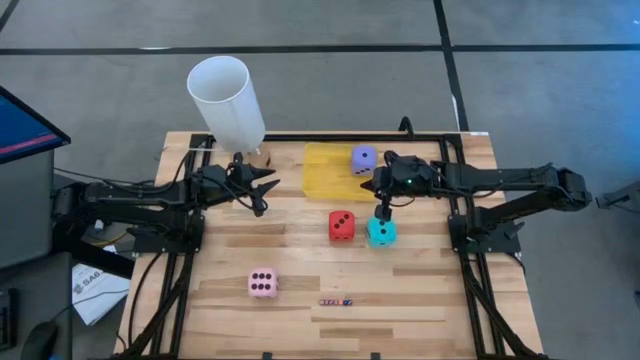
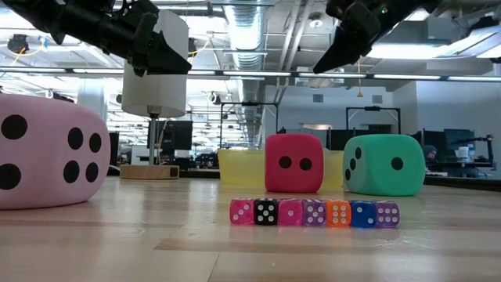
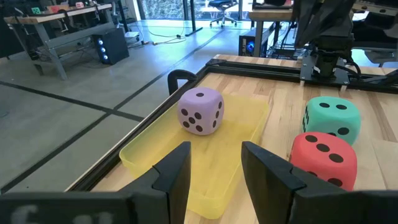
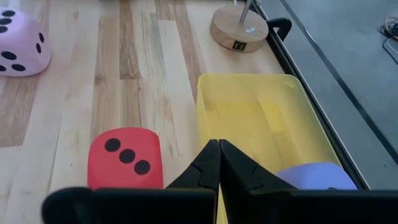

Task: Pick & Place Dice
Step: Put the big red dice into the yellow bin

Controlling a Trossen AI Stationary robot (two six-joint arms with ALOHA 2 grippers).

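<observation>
The purple die (image 1: 364,158) rests on the floor of the yellow tray (image 1: 325,172), near its right end. The red die (image 1: 341,225) and the cyan die (image 1: 381,231) sit side by side on the table in front of the tray. Toward the near left lies the pink die (image 1: 263,284). My left gripper (image 3: 214,168) hovers left of the tray, open, with nothing between its fingers. My right gripper (image 4: 219,163) is shut and empty. It hangs above the tray's right end, between the purple die (image 4: 314,176) and the red die (image 4: 124,158).
A white cylinder (image 1: 228,100) stands on a post with a round wooden base (image 4: 239,28) at the far left, just behind my left gripper. A row of tiny dice (image 1: 336,301) lies near the front edge. Black frame rails run along the table's sides.
</observation>
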